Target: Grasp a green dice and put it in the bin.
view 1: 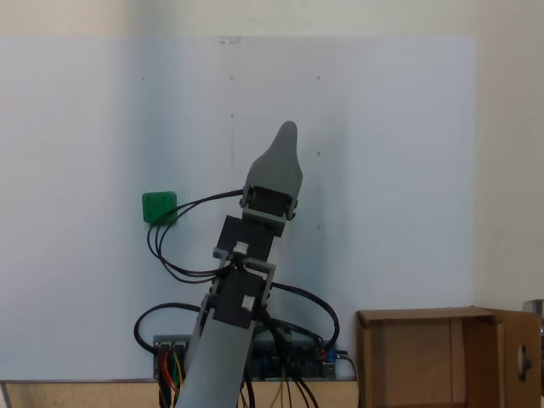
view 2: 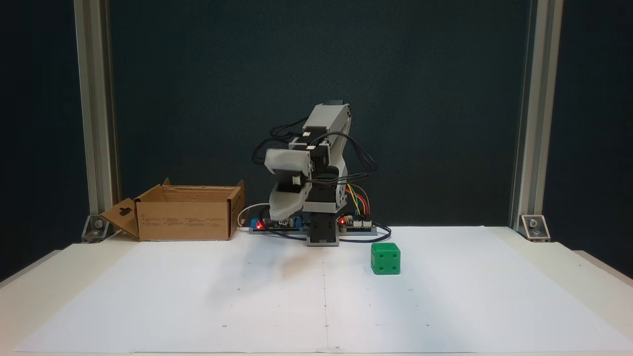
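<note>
The green dice (view 1: pixel 159 206) (view 2: pixel 385 258) rests on the white paper, apart from the arm. In a fixed view the gripper (view 1: pixel 287 129) points up the picture as one grey tapered shape, to the right of the dice and clear of it. In another fixed view the gripper (view 2: pixel 281 215) hangs blurred in front of the arm's base, above the table and left of the dice. Only one tip shows, so I cannot make out how the jaws stand. The bin (view 1: pixel 425 316) (view 2: pixel 185 220) is a brown cardboard box standing open at the table's back edge, beside the base.
A flap with a hole (view 2: pixel 122 213) sticks out from the bin's side. Circuit boards and looping cables (view 2: pixel 356 222) surround the arm's base. Aluminium posts (view 2: pixel 529 113) stand at the back corners. The white paper sheet (view 2: pixel 316 306) covers the table.
</note>
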Controlling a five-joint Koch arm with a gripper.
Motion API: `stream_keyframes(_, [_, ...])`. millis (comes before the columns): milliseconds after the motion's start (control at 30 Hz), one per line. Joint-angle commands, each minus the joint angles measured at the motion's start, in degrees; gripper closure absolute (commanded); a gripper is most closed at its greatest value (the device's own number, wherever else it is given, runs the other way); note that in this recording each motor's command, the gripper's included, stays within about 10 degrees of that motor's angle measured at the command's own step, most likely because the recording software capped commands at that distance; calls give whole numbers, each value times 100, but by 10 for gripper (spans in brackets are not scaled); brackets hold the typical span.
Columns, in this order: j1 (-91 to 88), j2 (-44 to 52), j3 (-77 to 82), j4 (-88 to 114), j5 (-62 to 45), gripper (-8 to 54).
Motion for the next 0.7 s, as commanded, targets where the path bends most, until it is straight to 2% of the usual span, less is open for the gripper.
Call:
stream_keyframes(0, [-79, 527, -466, 923, -44, 11])
stream_keyframes(433, [-1107, 642, -1872, 5351, -44, 14])
stream_keyframes(667, [-1222, 624, -2320, 6855, -18, 13])
